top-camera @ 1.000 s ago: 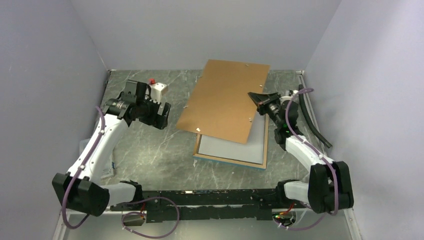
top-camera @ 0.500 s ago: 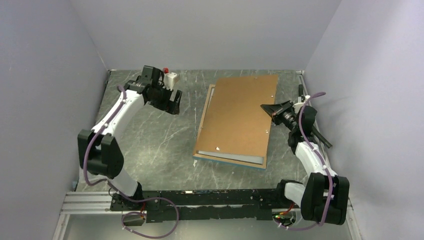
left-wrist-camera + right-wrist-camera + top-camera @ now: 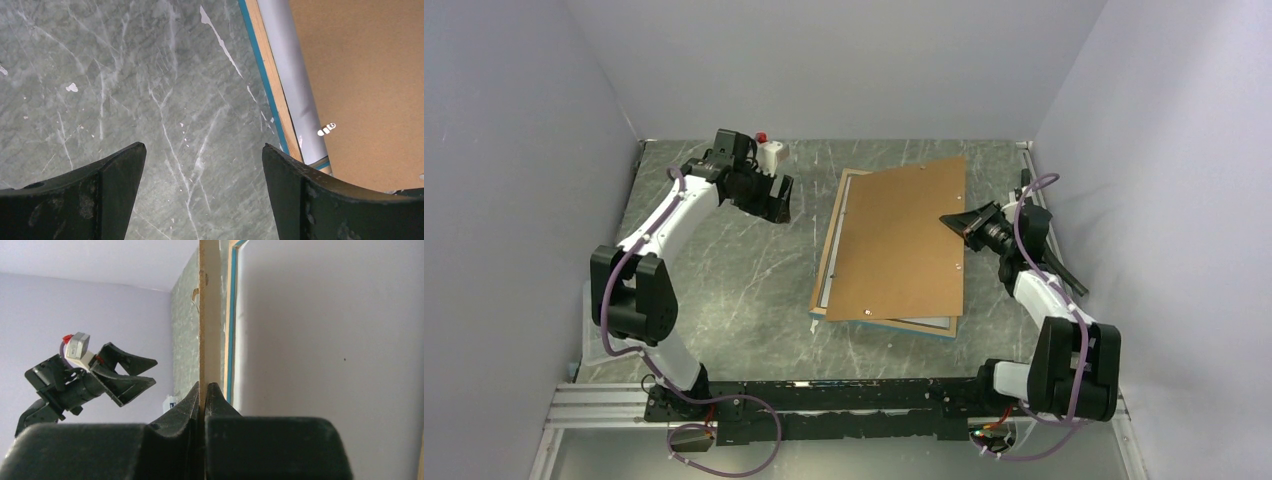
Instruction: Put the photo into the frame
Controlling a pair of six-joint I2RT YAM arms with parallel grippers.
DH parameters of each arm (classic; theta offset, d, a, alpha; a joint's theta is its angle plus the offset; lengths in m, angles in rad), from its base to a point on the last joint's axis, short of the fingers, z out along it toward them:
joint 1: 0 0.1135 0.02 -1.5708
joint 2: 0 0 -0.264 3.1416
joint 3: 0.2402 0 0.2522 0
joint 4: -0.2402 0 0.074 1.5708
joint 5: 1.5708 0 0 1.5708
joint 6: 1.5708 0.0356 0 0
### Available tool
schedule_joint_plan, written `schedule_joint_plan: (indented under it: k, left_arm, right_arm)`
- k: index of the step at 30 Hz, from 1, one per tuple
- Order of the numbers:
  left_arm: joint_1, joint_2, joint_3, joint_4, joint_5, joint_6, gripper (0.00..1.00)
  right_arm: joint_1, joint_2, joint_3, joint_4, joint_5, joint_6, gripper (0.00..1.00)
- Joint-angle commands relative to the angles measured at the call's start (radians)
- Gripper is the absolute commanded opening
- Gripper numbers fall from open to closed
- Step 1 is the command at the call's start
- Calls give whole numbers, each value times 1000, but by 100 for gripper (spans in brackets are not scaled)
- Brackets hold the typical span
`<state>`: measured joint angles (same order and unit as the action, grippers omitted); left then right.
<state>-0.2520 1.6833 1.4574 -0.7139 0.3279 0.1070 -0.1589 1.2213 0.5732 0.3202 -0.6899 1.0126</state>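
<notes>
1. Grey-green marbled desk (image 3: pixel 724 285) is all that lies beneath the left tool (image 3: pixel 776 203). It hovers left of the frame (image 3: pixel 823 270) with its jaws spread wide and nothing between them, probably to be out of the panel's way.
2. At the frame's left rim, blue outside and pale wood inside, a grey-white strip shows. I take it for the photo (image 3: pixel 296 90), lying picture-down inside the frame with its reverse up, so the step in hand looks like closing the back.
3. Over the frame lies the brown hardboard backing panel (image 3: pixel 902 240), skewed against the frame's sides and not seated in the recess.
4. At the frame's right side, the right tool (image 3: pixel 955 220) is pinched tight on the panel's right edge. It seems to hold that edge lifted so the board can be steered square.
5. No brand, label or writing is legible anywhere; only small metal clips sit on the panel.
</notes>
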Motion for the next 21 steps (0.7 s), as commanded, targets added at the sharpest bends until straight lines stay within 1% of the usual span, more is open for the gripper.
schedule_joint_plan:
  k: [1,10,16,21]
  left_arm:
    - [-2,-28,9,28,28,-20,91]
    - [-2,-17,-10,41,27,-22,91]
    - [-2,18,12,36,44,-40,89]
    - [-6,19,10,45,41,-36,89]
  right_arm:
    - [-7,41,43,156,-38,35,0]
    - [-7,115,38,249,-32,58,0]
    - [-7,185,54,290,-39,62,0]
    - [-8,226,45,334,-44,75,0]
